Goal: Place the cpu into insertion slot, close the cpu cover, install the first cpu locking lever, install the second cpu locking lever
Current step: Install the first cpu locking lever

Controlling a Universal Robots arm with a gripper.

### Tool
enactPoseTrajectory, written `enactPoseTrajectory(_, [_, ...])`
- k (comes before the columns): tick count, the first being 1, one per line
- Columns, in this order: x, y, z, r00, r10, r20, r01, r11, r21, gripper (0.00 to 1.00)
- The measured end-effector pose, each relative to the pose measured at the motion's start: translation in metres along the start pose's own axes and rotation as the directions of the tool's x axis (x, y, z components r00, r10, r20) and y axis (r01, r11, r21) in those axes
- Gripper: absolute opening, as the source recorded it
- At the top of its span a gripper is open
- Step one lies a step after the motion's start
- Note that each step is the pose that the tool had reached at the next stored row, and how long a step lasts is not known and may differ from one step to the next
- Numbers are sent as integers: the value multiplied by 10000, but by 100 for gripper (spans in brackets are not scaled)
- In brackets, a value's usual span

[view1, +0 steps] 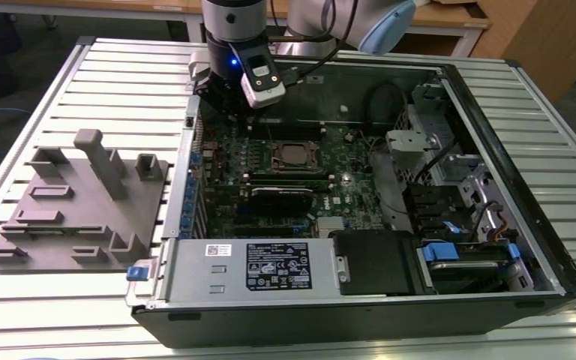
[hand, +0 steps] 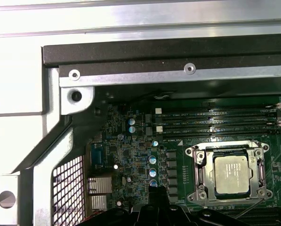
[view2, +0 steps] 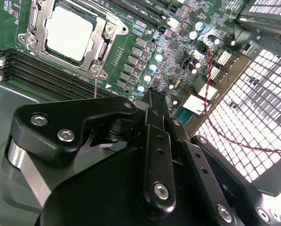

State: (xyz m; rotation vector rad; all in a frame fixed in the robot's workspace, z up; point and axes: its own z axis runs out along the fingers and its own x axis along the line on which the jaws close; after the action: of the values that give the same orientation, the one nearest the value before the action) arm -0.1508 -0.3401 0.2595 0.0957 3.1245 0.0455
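Placement: I see the cpu (hand: 230, 174) seated flat in the insertion slot (hand: 198, 194), its dull silver top facing up. In the exterior view it sits near the middle of the green board (view1: 268, 169).
Cover: the cpu cover (view2: 101, 40) lies down over the chip, which shows through its square window.
Lever: a thin locking lever (view2: 96, 87) sticks out from one corner of the socket toward the tool. I cannot tell whether it is latched.
Pincer: the gripper (view2: 152, 96) is narrow, its tips drawn together with nothing between them.
Pincer position: it hangs above the board, near the socket but apart from it. In the exterior view it is on the socket's far side, toward the exterior view's left.
Neighbours: the long black memory slots (hand: 215, 123) run just beside the socket, on its far side.
Enclosure: the open computer case (view1: 493, 135) holds the board. The labelled power supply (view1: 268, 266) sits along its near edge.
Surroundings: a grey moulded fixture (view1: 78, 202) rests on the slatted table (view1: 118, 75), at the exterior view's left of the case.
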Motion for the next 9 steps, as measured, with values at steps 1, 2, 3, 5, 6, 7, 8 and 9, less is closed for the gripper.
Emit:
enactPoseTrajectory(1, [0,0,0,10000,0,0,0,10000,0,10])
enactPoseTrajectory(2, [1,0,0,10000,0,0,0,10000,0,10])
enactPoseTrajectory(3, [1,0,0,10000,0,0,0,10000,0,10])
enactPoseTrajectory(5, [2,0,0,10000,0,0,0,10000,0,10])
enactPoseTrajectory(6, [2,0,0,10000,0,0,0,10000,0,10])
enactPoseTrajectory(7, [2,0,0,10000,0,0,0,10000,0,10])
enactPoseTrajectory(8, [2,0,0,10000,0,0,0,10000,0,10])
enactPoseTrajectory(9, [3,0,0,10000,0,0,0,10000,0,10])
